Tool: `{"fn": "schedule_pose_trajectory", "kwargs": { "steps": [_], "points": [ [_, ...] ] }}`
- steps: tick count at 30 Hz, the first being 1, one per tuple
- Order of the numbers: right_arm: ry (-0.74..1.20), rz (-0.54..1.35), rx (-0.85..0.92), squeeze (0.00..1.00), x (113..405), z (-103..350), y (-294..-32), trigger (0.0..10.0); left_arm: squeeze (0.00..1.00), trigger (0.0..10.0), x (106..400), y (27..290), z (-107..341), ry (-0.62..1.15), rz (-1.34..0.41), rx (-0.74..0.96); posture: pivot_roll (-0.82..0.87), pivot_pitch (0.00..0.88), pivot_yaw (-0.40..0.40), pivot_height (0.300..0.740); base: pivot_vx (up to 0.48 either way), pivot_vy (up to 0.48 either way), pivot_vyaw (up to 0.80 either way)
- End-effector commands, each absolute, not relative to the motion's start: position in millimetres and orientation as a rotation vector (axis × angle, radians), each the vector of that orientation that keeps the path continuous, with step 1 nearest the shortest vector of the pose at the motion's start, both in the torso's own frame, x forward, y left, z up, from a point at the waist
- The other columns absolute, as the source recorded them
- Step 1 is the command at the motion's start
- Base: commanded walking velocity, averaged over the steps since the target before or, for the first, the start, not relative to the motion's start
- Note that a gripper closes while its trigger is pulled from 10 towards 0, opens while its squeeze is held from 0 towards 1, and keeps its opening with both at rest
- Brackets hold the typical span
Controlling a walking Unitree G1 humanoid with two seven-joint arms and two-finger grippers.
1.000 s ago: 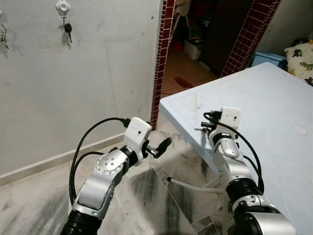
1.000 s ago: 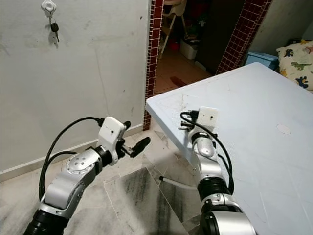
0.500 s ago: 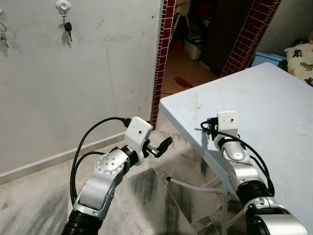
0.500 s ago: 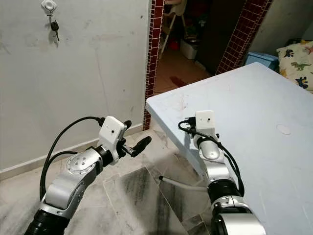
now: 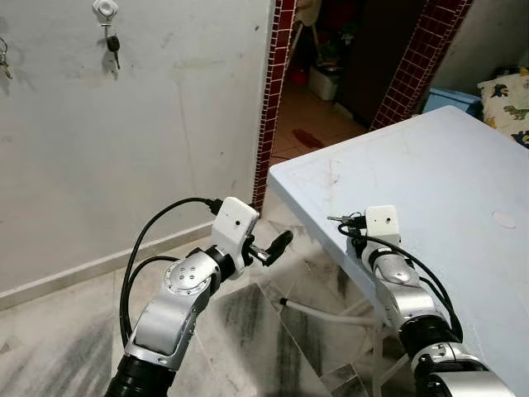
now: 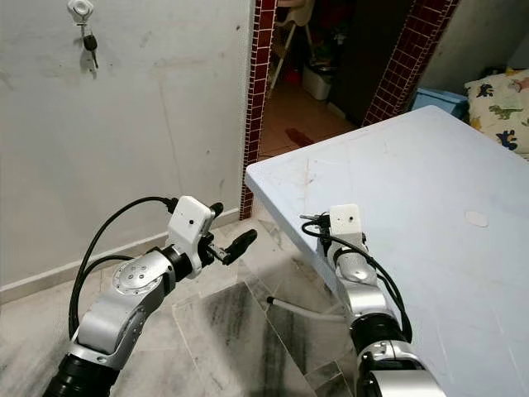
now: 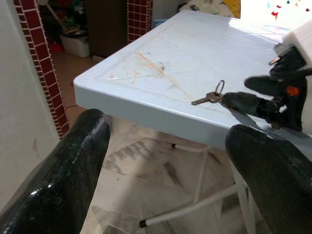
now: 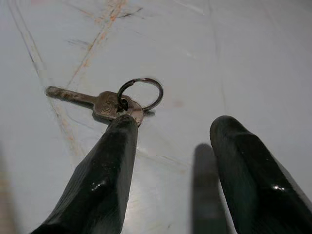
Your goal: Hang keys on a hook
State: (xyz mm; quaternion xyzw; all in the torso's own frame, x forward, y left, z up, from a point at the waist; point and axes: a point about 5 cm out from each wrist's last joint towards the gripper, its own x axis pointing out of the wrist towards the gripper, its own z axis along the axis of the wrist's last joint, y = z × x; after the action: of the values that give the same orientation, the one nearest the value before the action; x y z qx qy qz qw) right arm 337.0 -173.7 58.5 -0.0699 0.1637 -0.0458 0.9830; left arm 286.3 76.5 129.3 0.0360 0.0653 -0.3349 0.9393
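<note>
- Both jaws stand wide apart and hold nothing: our right gripper point(image 8: 168, 161) has one fingertip point(image 8: 124, 126) touching the key point(image 8: 105, 103) lying flat on the white table point(image 7: 161, 63), near its edge
- Our left gripper point(image 5: 277, 246) hovers over the floor beside the table
- On the wall, a hook point(image 5: 105, 9) already carries dark keys point(image 5: 112, 45); another bunch point(image 5: 4, 56) is cut off
</note>
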Motion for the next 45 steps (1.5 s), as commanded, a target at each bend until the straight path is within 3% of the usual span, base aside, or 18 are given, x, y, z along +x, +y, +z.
{"fn": "schedule_pose_trajectory", "kwargs": {
  "steps": [1,9,29,40,45],
  "points": [
    [0.388,-0.105,-0.106,0.00,330,48,-171,10.0,0.00,10.0,286,73,130,0.130,-0.692,0.080,0.15,0.000,-0.120,0.740,0.000,0.000,0.00],
    [0.355,-0.133,-0.048,0.00,332,56,-154,10.0,0.00,10.0,286,72,130,0.130,-0.695,0.081,0.15,0.000,-0.118,0.740,0.000,0.000,0.00],
    [0.354,-0.213,-0.090,0.00,330,60,-162,10.0,0.00,10.0,287,75,131,0.128,-0.690,0.082,0.16,0.000,-0.111,0.740,0.000,0.000,0.00],
    [0.140,-0.239,-0.168,0.00,340,103,-158,10.0,0.00,10.0,287,75,131,0.130,-0.684,0.081,0.16,0.000,-0.116,0.740,0.000,0.000,0.00],
    [0.090,-0.222,-0.113,0.00,342,119,-149,10.0,0.00,10.0,286,75,131,0.131,-0.682,0.079,0.16,0.000,-0.118,0.740,0.000,0.000,0.00]
  ]
}}
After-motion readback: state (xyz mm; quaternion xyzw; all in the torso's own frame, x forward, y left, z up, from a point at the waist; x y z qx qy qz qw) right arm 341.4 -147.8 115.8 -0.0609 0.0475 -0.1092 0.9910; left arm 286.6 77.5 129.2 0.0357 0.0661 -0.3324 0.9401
